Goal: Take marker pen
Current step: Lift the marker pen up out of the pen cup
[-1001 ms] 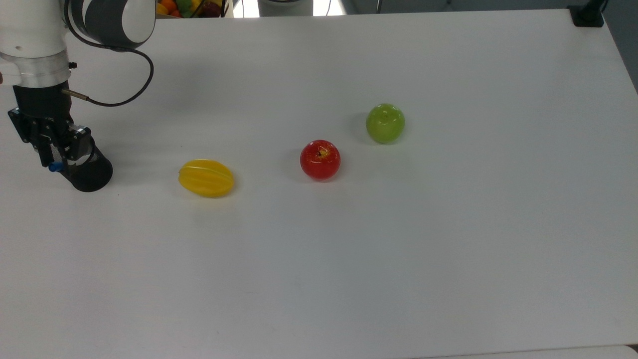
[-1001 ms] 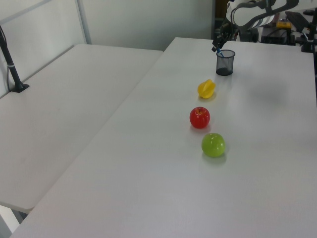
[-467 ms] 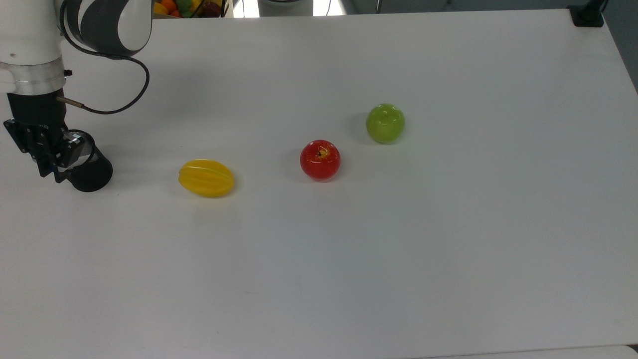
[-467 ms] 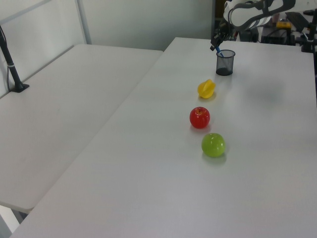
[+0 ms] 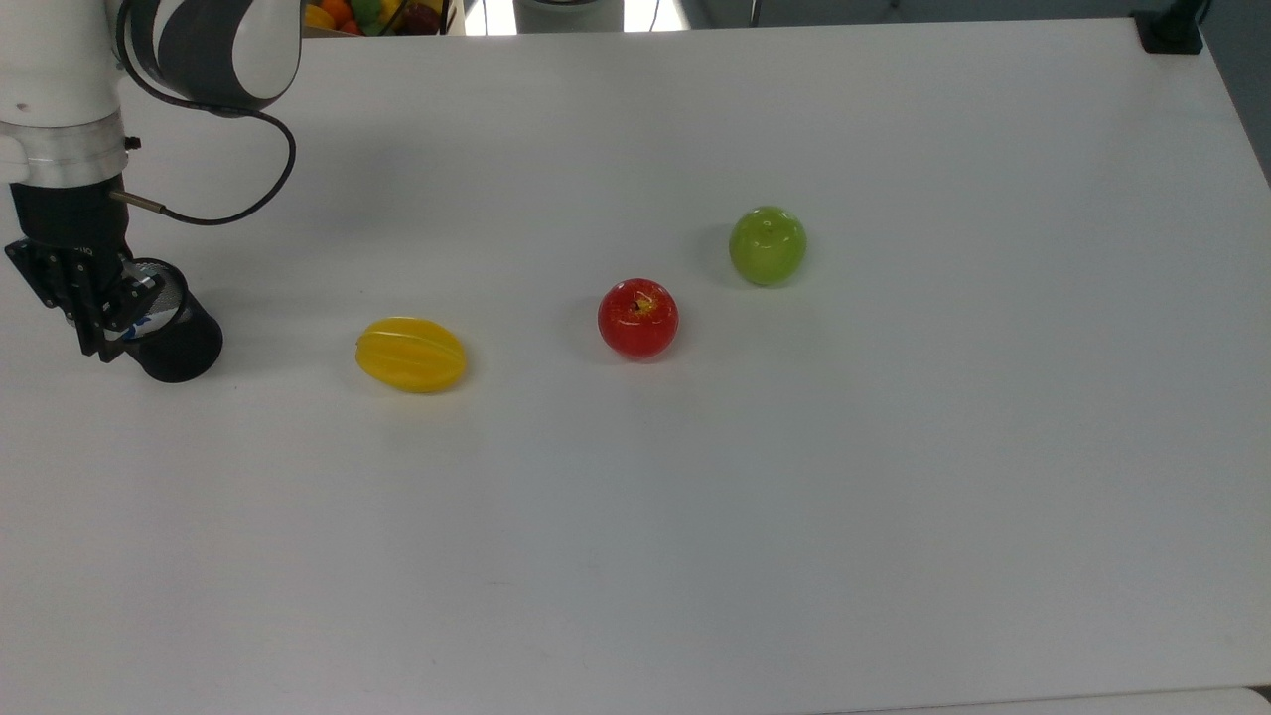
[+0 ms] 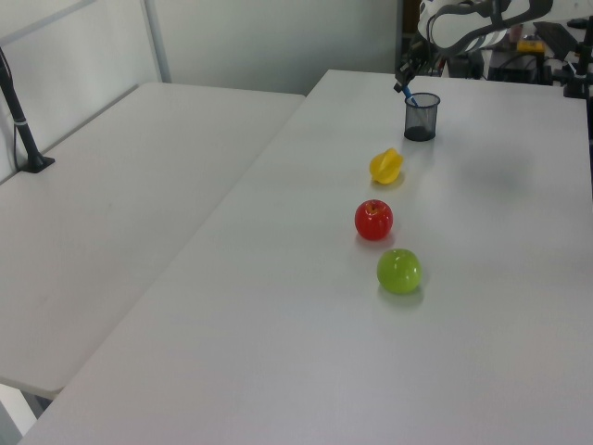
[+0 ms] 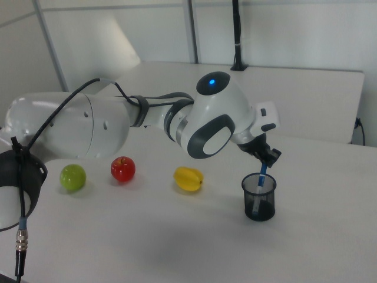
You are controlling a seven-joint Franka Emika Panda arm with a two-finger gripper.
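Pen (image 7: 261, 177) stands tilted in the black mesh cup (image 7: 258, 197) on the desk (image 5: 695, 497), blue cap up. We see our tool (image 7: 268, 158) closed on the pen's top just above the cup's rim. Yellow fruit (image 5: 411, 354), red apple (image 5: 637, 318) and green apple (image 5: 768, 245) lie in a row beside the cup.

White arm (image 7: 88, 127), black cable (image 5: 213, 214), blue light (image 7: 212, 80)

white table (image 5: 894, 497), mesh cup (image 5: 179, 343), yellow fruit (image 5: 411, 355), red apple (image 5: 637, 318), green apple (image 5: 768, 245)
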